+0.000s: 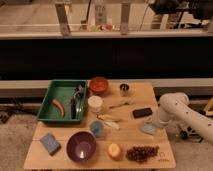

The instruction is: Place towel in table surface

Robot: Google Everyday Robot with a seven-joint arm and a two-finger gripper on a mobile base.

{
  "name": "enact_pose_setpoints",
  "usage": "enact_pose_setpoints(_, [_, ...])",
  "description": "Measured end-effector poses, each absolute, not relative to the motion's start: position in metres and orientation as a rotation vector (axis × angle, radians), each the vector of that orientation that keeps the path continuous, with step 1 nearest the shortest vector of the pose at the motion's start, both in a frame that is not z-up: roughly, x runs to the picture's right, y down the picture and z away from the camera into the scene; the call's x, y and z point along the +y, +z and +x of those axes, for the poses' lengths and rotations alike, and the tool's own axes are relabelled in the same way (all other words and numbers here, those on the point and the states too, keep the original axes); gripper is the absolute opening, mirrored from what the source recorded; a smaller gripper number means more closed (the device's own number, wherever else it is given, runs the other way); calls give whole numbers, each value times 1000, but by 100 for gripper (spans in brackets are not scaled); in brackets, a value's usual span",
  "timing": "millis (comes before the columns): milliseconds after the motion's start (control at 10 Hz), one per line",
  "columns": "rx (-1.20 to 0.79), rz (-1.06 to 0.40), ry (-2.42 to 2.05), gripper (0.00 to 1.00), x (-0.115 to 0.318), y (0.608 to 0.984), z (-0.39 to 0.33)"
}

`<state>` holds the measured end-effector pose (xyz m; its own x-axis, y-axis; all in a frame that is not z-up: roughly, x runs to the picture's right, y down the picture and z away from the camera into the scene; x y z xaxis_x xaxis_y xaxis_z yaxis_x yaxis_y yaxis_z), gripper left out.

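The towel point(148, 129) is a small pale blue-grey cloth lying on the table surface point(125, 137) near its right edge. My white arm point(176, 109) comes in from the right and bends down toward that spot. My gripper point(153, 123) is at the arm's lower end, just above and right of the towel, close to it. I cannot tell whether it touches the cloth.
A green tray point(50, 94) with a red item and utensils stands back left. An orange bowl point(98, 85), metal cup point(124, 90), white cup point(95, 103), black block point(142, 112), small blue cup point(97, 129), blue sponge point(50, 143), purple bowl point(81, 146), orange fruit point(114, 150) and grapes point(142, 153) lie about.
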<state>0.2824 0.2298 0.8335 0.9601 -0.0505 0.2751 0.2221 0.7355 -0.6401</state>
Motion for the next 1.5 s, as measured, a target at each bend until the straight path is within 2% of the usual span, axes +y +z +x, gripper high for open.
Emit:
enact_pose_setpoints(400, [-242,-745,-144,73,237,831,284])
enact_pose_setpoints(500, [-241,-748,-142,69,239,830,285])
enact_pose_setpoints(700, [-243,-751,-145,51,239,832,282])
enact_pose_setpoints(1000, [-240,-758,-144,32,238,833,281])
enact_pose_setpoints(1300, [-239,-762,-143,30,238,833,282])
enact_pose_setpoints(1500, [-239,-763,-143,24,238,833,282])
